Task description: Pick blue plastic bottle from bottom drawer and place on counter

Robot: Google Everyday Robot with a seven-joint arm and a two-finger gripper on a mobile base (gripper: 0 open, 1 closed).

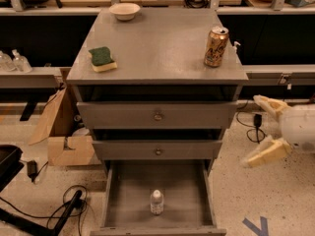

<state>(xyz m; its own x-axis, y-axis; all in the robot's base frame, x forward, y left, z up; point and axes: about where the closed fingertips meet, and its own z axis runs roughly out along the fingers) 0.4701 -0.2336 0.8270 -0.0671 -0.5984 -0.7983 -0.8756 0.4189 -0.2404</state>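
The blue plastic bottle (156,202) stands in bottom drawer (127,200), well apart from gripper (250,131), jaws spread

The blue plastic bottle (157,202) stands upright in the bottom drawer (129,195); the gripper (250,131), fingers (268,105) spread, hangs beside the cabinet (123,116).

The gripper (264,130), fingers spread apart, hung to the right of the cabinet, its arm cut off at the right edge. The near front of the bottom drawer (128,191) ran out at the lower edge. The label on the blue plastic bottle (156,203) was too small to read, as was the print on the soda can (216,46).
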